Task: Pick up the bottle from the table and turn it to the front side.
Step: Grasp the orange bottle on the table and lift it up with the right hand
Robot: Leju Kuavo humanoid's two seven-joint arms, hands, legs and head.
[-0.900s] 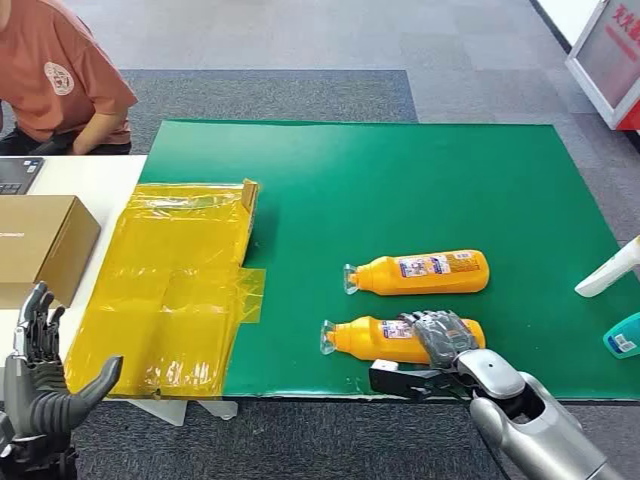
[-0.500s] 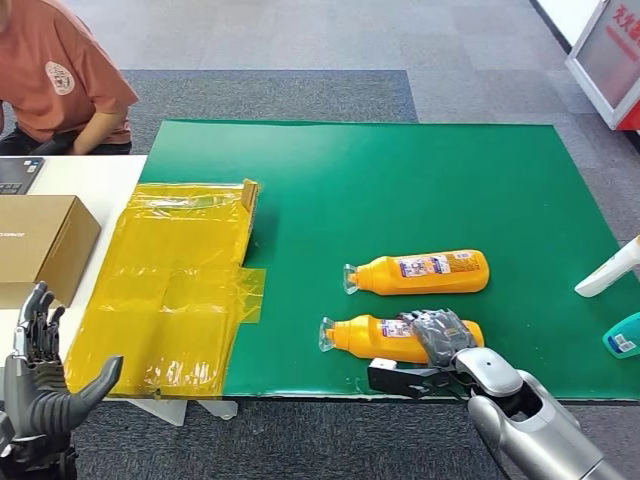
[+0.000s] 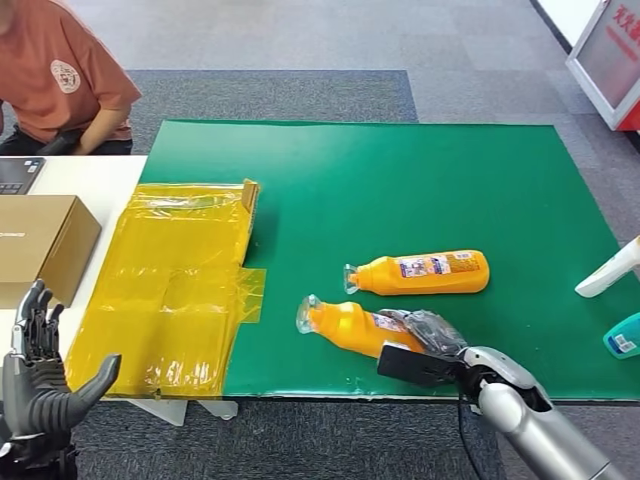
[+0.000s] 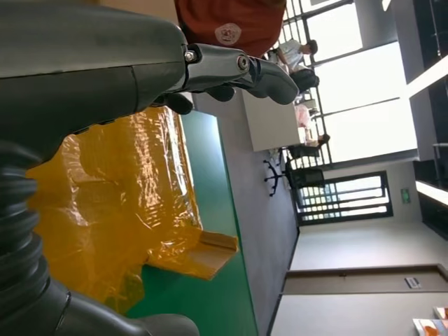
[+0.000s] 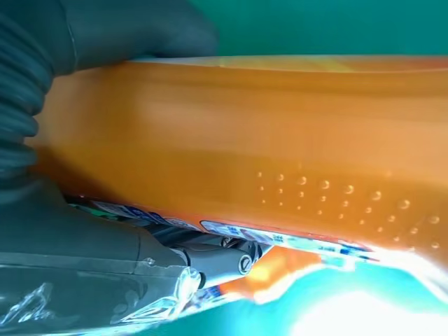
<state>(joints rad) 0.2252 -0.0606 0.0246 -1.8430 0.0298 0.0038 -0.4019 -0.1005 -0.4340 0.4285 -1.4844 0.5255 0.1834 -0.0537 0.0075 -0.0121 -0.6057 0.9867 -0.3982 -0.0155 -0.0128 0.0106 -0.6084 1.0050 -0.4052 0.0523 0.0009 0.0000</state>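
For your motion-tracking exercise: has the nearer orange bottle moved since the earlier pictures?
Yes. The nearer orange bottle, held by the right hand, has swung: its cap end moved left, away from the unmoved farther bottle.

Green mat [image 3: 423, 190] spread over table, white tabletop [image 3: 90, 180] exposed at left edge. On mat: two orange bottles, far one [image 3: 419, 272] lying flat with cap to left, near one [image 3: 355, 327] angled by front edge; yellow plastic sheeting [image 3: 177, 290] overlapping mat's left edge onto white top. Cardboard box [image 3: 38, 245] and laptop corner [image 3: 16, 173] on white section; white item [image 3: 610, 270] and teal item [image 3: 625, 335] at right border.
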